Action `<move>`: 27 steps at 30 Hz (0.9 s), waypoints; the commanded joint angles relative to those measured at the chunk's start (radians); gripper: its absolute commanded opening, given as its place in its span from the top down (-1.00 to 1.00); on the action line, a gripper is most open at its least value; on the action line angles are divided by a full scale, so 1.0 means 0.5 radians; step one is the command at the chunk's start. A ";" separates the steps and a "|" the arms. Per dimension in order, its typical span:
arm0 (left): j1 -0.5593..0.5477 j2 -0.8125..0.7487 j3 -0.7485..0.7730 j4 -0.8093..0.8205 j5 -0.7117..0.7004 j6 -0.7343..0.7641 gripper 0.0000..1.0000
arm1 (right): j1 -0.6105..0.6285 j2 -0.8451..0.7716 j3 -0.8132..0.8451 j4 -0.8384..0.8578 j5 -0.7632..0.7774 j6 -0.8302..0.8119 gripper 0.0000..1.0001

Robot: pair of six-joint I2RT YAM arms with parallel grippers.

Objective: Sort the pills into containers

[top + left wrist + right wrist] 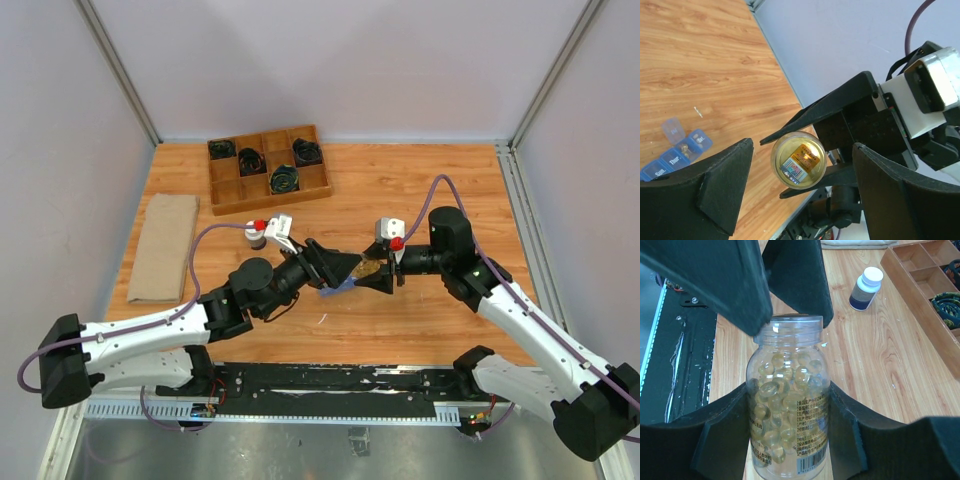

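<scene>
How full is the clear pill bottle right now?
Nearly full: amber pills fill the clear bottle up to its neck.

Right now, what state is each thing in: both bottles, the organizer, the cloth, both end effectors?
pill bottle: lifted, cap on.
right end effector: shut on the pill bottle.
left end effector: open, jaws either side of the cap.
pill organizer: one lid raised.
white bottle: upright, capped.
cloth: folded, lying flat.
</scene>
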 commanded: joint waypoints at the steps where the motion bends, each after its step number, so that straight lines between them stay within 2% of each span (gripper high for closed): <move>1: -0.028 0.053 0.087 -0.035 -0.060 0.018 -0.62 | -0.010 -0.006 0.059 0.014 0.003 -0.018 0.91; 11: -0.036 0.071 0.114 -0.114 -0.080 0.023 -0.29 | -0.010 -0.004 0.061 0.013 0.003 -0.013 0.91; 20: -0.037 0.073 0.102 -0.125 -0.025 0.070 0.08 | -0.010 0.000 0.065 0.013 -0.013 -0.004 0.92; 23: -0.038 0.061 0.065 -0.087 0.046 0.149 0.16 | -0.014 -0.003 0.062 0.024 -0.049 0.013 0.92; 27: -0.036 0.003 -0.088 0.159 0.291 0.432 0.20 | -0.016 -0.021 0.051 0.055 -0.124 0.043 0.92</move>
